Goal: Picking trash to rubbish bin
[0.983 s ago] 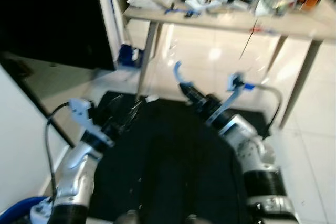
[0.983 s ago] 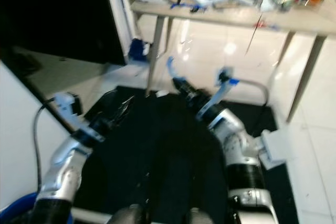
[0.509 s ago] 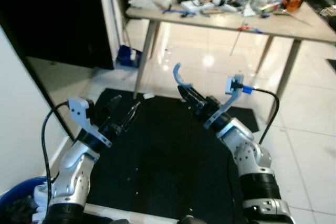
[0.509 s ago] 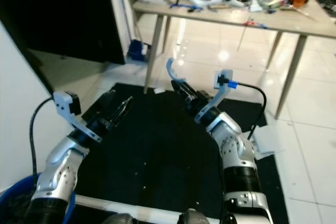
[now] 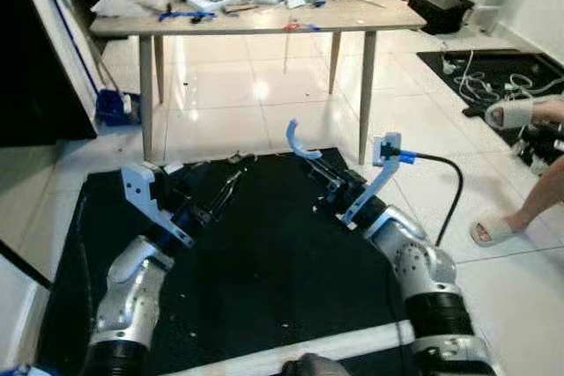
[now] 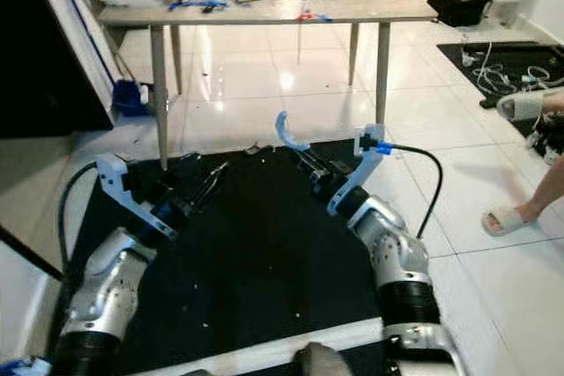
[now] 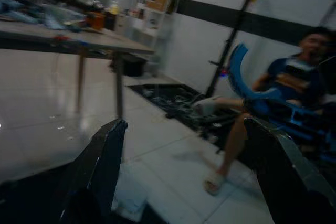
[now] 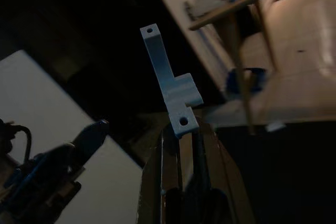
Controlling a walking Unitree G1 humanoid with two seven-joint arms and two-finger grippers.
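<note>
Above the black floor mat [image 5: 264, 279], our right gripper [image 5: 310, 160] is clamped on a curved blue plastic bracket [image 5: 297, 140]; left gripper [image 5: 227, 193] spread, empty. We judge carrying underway; next, locate the bin.

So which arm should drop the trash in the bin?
The right. Its gripper is shut on the curved blue plastic piece, held above the black mat. The left gripper is open and holds nothing.
</note>
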